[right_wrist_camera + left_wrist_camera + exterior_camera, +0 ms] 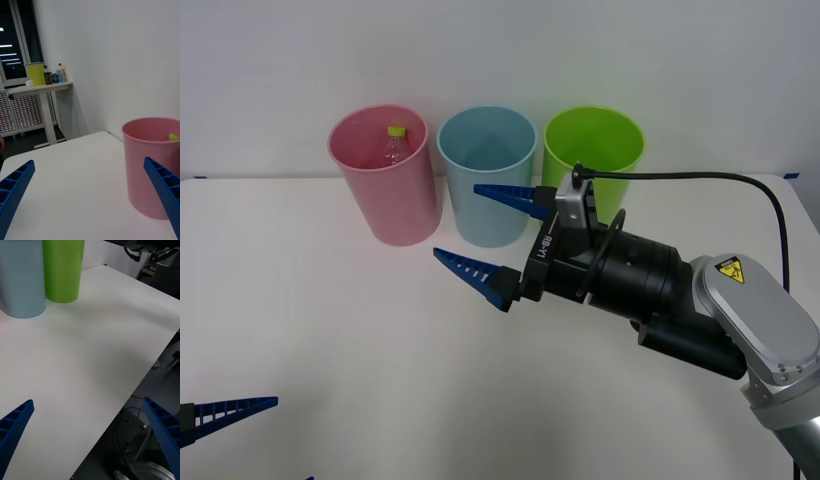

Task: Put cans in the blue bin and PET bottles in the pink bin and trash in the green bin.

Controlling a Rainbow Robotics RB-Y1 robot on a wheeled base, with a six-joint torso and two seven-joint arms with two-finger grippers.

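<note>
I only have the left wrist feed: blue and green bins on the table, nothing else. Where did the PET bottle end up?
Observer: The PET bottle stands inside the pink bin, its lime-green cap just below the rim.
Operator: Where is that bin relative to the two I see?
Observer: It is at the robot's left end of the row, beside the blue bin; the green bin is at the right end.
Operator: And the right gripper?
Observer: The right gripper hangs open and empty in front of the blue bin, fingers pointing toward the pink one.
Operator: Mine?
Observer: The left gripper is open, well above the table's near left corner.
</note>
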